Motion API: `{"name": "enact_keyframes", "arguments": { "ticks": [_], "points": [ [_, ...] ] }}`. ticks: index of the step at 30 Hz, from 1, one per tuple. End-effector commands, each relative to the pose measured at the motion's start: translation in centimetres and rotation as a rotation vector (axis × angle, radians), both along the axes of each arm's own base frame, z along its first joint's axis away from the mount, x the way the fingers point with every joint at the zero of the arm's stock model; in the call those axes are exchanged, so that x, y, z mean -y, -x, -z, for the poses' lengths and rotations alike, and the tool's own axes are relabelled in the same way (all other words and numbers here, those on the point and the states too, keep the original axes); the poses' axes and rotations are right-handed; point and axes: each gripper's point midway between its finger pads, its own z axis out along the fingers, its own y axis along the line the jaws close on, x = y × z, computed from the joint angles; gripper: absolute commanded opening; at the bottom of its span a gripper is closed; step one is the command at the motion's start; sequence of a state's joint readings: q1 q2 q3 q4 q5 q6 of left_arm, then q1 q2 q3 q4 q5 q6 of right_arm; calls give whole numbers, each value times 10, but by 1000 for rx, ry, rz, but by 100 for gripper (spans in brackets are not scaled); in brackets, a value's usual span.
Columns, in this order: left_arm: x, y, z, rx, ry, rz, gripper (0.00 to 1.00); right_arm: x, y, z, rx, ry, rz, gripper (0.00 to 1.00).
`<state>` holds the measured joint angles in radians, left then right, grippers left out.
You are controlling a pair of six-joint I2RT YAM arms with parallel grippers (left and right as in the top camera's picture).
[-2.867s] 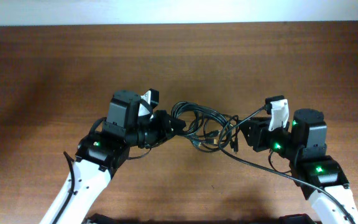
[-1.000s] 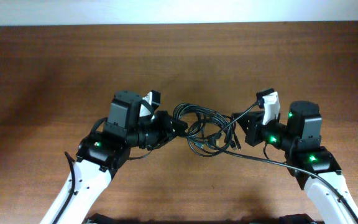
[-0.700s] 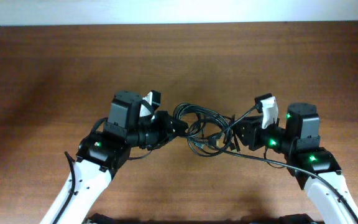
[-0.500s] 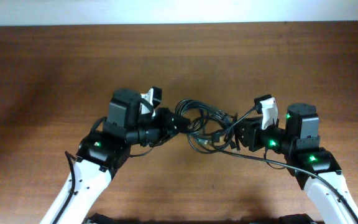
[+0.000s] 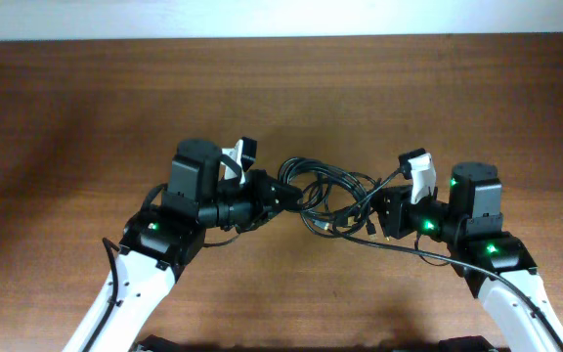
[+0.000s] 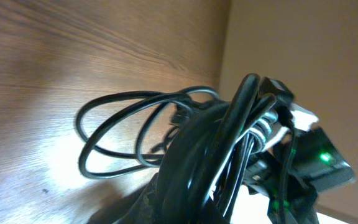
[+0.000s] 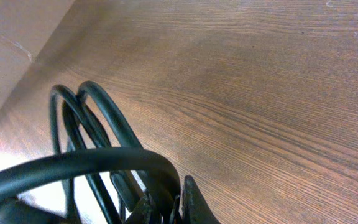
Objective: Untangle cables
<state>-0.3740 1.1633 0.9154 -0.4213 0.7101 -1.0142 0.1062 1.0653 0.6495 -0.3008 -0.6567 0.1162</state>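
The cables (image 5: 326, 188) are a tangle of thin black loops held above the wooden table between my two arms. My left gripper (image 5: 283, 193) is shut on the bundle's left end; the left wrist view shows a thick bunch of cords (image 6: 219, 146) running through its jaws (image 6: 191, 208), with loose loops (image 6: 114, 134) over the table. My right gripper (image 5: 377, 211) is shut on a cord at the bundle's right end. The right wrist view shows that cord (image 7: 86, 163) curving into the jaws (image 7: 169, 208). Small plug ends (image 5: 321, 223) hang at the bundle's front.
The brown wooden table (image 5: 281, 88) ends at a pale wall strip (image 5: 281, 18) at the back. A thicker black wire (image 5: 428, 258) fixed to my right arm trails across the table. My right arm with its green light (image 6: 321, 158) shows in the left wrist view.
My right gripper has moved left to the bundle's right end. My left gripper has shifted slightly right and carried the bundle's left end with it.
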Motion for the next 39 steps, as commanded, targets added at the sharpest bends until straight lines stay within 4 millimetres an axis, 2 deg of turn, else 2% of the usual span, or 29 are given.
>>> {"name": "enact_keyframes", "arguments": {
  "ticks": [1,3,4,5,7,9,17,23,28,29,31,33,34,36,38,39],
  "points": [
    [-10,-8,4,-4,-68,-75,14,-1,-2,-6,16,-4,-9,4],
    [-22,-12,17,-26,-138,-139,27,-1,-2,-6,16,-6,-12,4],
    [-27,-14,22,-32,-166,-164,38,-1,-2,-6,16,-6,-12,4],
    [-31,-15,25,-36,-190,-186,56,-1,-2,-6,16,-6,-12,4],
    [-35,-18,28,-33,-210,-207,82,-1,-2,-6,16,-6,-12,4],
    [-36,-17,29,-36,-215,-209,99,-2,-2,-6,16,-8,-14,4],
    [-37,-16,31,23,-256,-157,99,-7,1,-10,16,-35,-41,4],
    [-37,-14,33,20,-267,-149,99,-19,6,-25,58,-103,-121,4],
    [-38,-13,43,-39,-274,-160,100,-28,11,-38,96,-158,-191,4],
    [-37,-13,45,-47,-275,-157,96,-30,12,-41,105,-167,-204,4],
    [-35,-13,52,-64,-284,-150,78,-30,11,-44,107,-179,-199,4],
    [-31,-14,55,-49,-295,-123,68,-30,9,-47,110,-189,-192,4],
    [-27,-16,55,-22,-301,-100,67,-30,8,-48,110,-197,-186,4],
    [-16,-18,51,61,-294,-27,73,-30,7,-49,113,-199,-185,4],
    [-6,-18,43,159,-283,52,82,-31,8,-50,113,-202,-189,4],
    [-2,-17,40,225,-292,105,82,-32,9,-51,114,-208,-198,4]
  ]
}}
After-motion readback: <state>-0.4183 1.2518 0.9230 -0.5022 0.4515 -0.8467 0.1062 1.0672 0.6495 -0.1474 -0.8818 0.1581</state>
